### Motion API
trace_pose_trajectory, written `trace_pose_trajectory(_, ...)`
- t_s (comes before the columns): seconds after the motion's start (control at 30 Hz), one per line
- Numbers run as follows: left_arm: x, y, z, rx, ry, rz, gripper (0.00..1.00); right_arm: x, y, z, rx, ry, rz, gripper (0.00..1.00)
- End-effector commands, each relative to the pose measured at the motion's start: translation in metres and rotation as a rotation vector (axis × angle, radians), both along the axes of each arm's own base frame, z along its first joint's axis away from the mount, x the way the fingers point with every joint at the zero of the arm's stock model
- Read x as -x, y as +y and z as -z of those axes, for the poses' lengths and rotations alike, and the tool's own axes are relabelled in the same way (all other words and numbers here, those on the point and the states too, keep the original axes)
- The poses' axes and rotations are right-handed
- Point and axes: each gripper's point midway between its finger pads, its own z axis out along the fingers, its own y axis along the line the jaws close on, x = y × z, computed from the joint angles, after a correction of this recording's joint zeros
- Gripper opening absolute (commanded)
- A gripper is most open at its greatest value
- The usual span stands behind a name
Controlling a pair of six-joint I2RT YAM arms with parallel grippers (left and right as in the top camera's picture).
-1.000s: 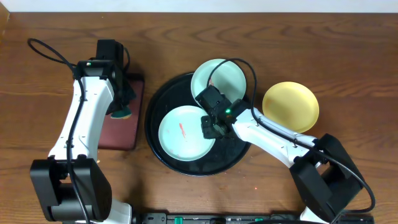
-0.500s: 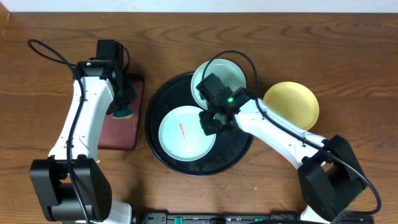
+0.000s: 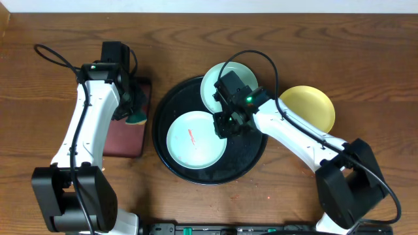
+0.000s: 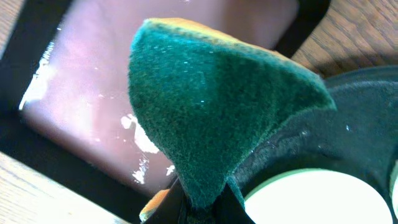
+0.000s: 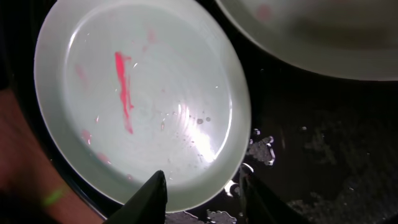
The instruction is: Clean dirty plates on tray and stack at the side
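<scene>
The round black tray (image 3: 171,104) holds a mint plate (image 3: 196,139) with a red smear. A second mint plate (image 3: 215,79) rests on the tray's far rim, partly under my right arm. A pale yellow plate (image 3: 307,111) sits on the table to the right. My right gripper (image 3: 225,126) is open just over the smeared plate's right edge. In the right wrist view the smeared plate (image 5: 143,93) has its rim between my fingertips (image 5: 151,198). My left gripper (image 3: 134,115) is shut on a green sponge (image 4: 217,106), held above the rectangular tray.
A rectangular black-rimmed tray (image 3: 127,134) with a wet reddish-brown inside lies left of the round tray. Water drops and suds spot the black tray (image 5: 323,155) floor to the right of the smeared plate. The second mint plate (image 5: 311,37) lies close behind.
My right gripper has shifted a little towards the far side of the tray and its jaws have widened. The left gripper with the sponge has edged slightly right.
</scene>
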Motion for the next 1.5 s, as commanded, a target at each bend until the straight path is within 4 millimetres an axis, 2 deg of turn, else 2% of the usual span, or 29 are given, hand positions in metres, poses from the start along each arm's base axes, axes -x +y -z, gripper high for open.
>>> trace_pose_trajectory(0.0,0.003,-0.007,0.002,0.02,0.012,0.057,0.07,0.003,0.01,0.012,-0.036,0.057,-0.037,0.35)
trace_pose_trajectory(0.2,0.005,-0.018,0.003,0.019,0.018,0.089,0.07,0.008,0.009,0.033,-0.016,0.114,-0.039,0.31)
trace_pose_trajectory(0.33,0.005,-0.028,0.003,0.019,0.018,0.121,0.07,0.006,0.005,0.038,-0.008,0.122,-0.037,0.31)
trace_pose_trajectory(0.43,0.005,-0.036,0.003,0.018,0.016,0.142,0.07,0.002,0.003,0.029,-0.032,0.122,-0.048,0.3)
trace_pose_trajectory(0.6,0.003,-0.04,0.003,0.018,0.01,0.154,0.08,-0.013,-0.003,-0.003,-0.068,0.099,-0.057,0.31)
trace_pose_trajectory(0.7,0.003,-0.04,0.003,0.018,0.01,0.154,0.08,-0.019,-0.009,-0.008,-0.058,0.086,-0.044,0.33)
trace_pose_trajectory(0.83,0.004,-0.04,0.003,0.018,0.011,0.154,0.08,-0.024,-0.02,0.005,0.011,0.073,-0.027,0.33)
trace_pose_trajectory(1.1,0.004,-0.04,0.003,0.019,0.012,0.153,0.07,-0.005,-0.015,0.052,0.068,0.187,-0.063,0.29)
trace_pose_trajectory(1.17,0.004,-0.04,0.004,0.019,0.013,0.153,0.07,-0.002,-0.015,0.059,0.073,0.207,-0.065,0.27)
trace_pose_trajectory(1.43,0.007,-0.047,0.006,0.022,0.019,0.158,0.07,-0.004,-0.011,0.061,0.057,0.207,-0.048,0.01)
trace_pose_trajectory(1.47,0.007,-0.05,0.006,0.023,0.021,0.159,0.08,-0.005,-0.01,0.062,0.058,0.213,-0.028,0.01)
